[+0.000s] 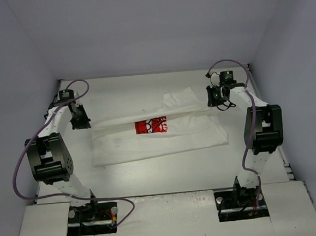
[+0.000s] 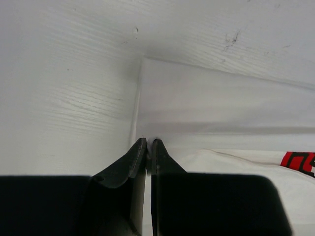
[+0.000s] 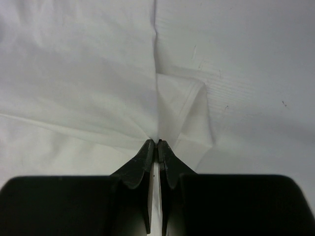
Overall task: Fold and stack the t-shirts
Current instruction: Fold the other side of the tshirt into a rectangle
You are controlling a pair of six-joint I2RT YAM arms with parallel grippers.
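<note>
A white t-shirt lies partly folded across the middle of the table, its red square print facing up near the upper fold. My left gripper sits at the shirt's far left corner. In the left wrist view that gripper is shut, with the cloth's corner edge pinched at its tips and the print at the right. My right gripper is at the shirt's far right. In its wrist view the right gripper is shut on cloth, with creases running into its tips.
A loose flap of the shirt sticks out toward the back wall. The white wooden table is enclosed by pale walls at the back and both sides. Both arm bases and purple cables stand at the near edge.
</note>
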